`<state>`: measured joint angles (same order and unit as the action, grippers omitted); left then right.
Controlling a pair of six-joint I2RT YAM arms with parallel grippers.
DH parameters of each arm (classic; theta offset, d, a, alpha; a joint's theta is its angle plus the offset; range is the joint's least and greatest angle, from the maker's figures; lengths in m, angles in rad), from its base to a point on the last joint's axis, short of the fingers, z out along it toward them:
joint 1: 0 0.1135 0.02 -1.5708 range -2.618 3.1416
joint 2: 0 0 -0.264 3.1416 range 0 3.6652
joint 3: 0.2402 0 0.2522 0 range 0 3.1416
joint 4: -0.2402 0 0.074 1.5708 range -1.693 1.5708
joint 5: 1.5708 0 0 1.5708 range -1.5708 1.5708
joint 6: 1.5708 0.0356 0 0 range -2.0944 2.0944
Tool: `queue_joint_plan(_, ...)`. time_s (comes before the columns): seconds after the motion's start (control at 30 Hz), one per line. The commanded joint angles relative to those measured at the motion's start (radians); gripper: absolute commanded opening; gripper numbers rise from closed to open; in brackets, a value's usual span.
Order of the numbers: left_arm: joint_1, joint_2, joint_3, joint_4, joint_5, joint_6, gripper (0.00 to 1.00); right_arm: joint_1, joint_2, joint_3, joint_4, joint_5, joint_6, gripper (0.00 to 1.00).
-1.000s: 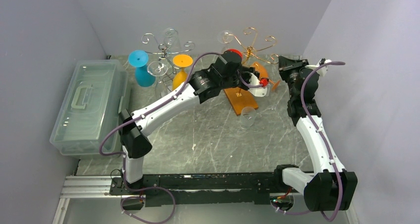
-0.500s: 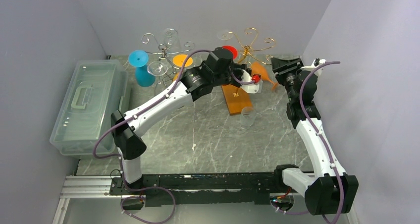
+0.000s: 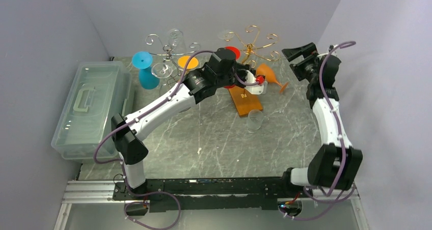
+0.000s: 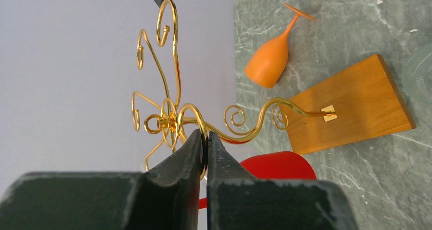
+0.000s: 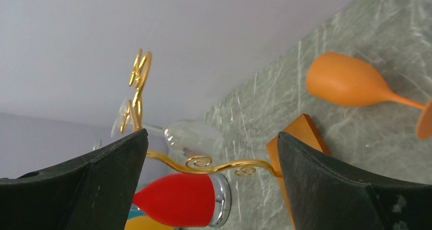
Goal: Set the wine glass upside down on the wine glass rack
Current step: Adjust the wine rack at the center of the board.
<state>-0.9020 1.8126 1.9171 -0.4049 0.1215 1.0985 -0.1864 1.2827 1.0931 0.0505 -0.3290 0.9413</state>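
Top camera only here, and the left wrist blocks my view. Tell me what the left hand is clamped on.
Observer: The left hand is shut on a wire loop of the gold rack, close to its hub.
Operator: Now report the right hand.
Observer: The right hand is wide open, with nothing between its fingers.
Operator: Check that rack for a clear glass.
Observer: A clear glass is on it, foot up at a gold loop and bowl pointing toward the rack's base.
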Motion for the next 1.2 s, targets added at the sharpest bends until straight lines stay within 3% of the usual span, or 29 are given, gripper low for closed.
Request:
queue_joint_plan(0.0,0.031,-0.037,-0.01,0.002,-0.069,-0.001,0.0,0.001,0.111,0.118,0.057,-0.16,-0.011,1.0)
queue_joint_plan(0.27,0.031,-0.036,-0.028,0.004,-0.053,0.017,0.0,0.002,0.159,0.216,0.059,-0.17,-0.022,1.0)
queue_joint_plan(0.67,0.0,-0.037,-0.064,0.064,0.007,0.021,0.0,0.003,0.274,0.319,0.16,-0.214,0.079,0.87)
queue_joint_plan(0.93,-0.011,-0.052,-0.098,0.112,0.036,0.018,0.06,0.018,0.325,0.361,0.141,-0.255,0.086,0.58)
queue_joint_plan(1.03,-0.012,-0.051,-0.095,0.117,0.026,0.002,0.18,0.018,0.33,0.363,0.137,-0.255,0.085,0.38)
queue_joint_plan(1.17,-0.022,-0.065,-0.09,0.135,0.036,-0.061,0.53,0.018,0.343,0.378,0.131,-0.262,0.087,0.25)
